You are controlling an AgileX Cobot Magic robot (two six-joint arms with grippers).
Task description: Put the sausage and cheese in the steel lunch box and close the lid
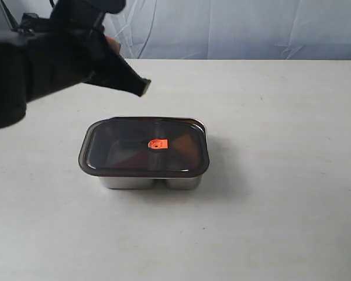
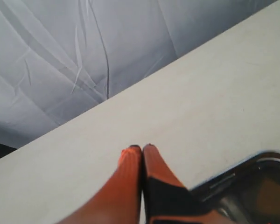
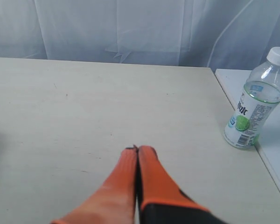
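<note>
**Desk:** Where is the lid sitting, and what is this step asking for?

**Photographer:** The lid (image 1: 145, 146) is lying on top of the steel lunch box (image 1: 128, 182) at the middle of the table (image 1: 281, 193), with its orange valve tab (image 1: 157, 143) facing up. A strip of steel rim is showing along the far edge, so it is probably not seating fully. Pressing straight down near the edges, evenly and off the tab, is looking like the sound finish, without shoving the box sideways.

**Desk:** The sausage and cheese?

**Photographer:** Neither is showing on the table, and the smoky lid is hiding whatever is lying inside.

**Desk:** And the grippers?

**Photographer:** The left gripper (image 1: 143, 86) is hovering above and behind the box's left end, jaws pressed together, holding and touching nothing. The right gripper (image 3: 137, 149) is pinched closed and empty over bare table, with a plastic bottle (image 3: 254, 112) standing off to one side.
</note>
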